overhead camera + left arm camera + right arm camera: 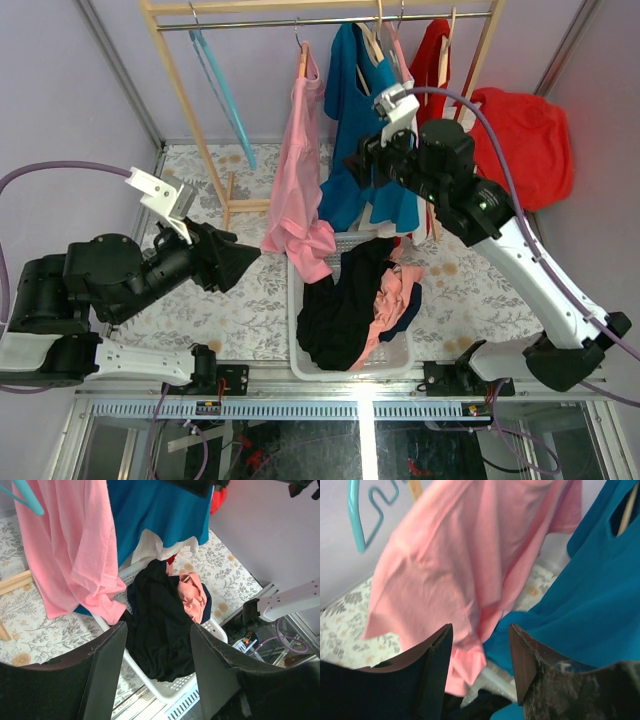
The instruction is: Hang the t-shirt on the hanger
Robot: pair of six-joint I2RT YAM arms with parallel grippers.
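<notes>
We see the bubblegum-pink t-shirt (297, 170) hanging from the metal rail of a pale wooden garment rack (178, 80), with a bit of the orange hanger (303, 62) showing at its top, just under the hook. The shirt falls in long folds and bunches at its lower hem, close to the far left corner of a white laundry basket (296, 345). Just beside it on the rail hangs a blue t-shirt (352, 110), and a bare teal hanger (222, 90) hangs well apart on the other side. The right end effector (480, 630) is raised in front of the blue shirt, its fingers spread apart and holding nothing. The left end effector (245, 262) is raised beside the basket, also open and empty. Inside the basket lie a black garment (345, 300) and a smaller salmon-pink one (402, 290). A red garment (525, 135) hangs at the rack's right end. The table (190, 310) is covered in a pale cloth printed with grey leaves and brownish flowers. Plain lilac walls close in the space.
</notes>
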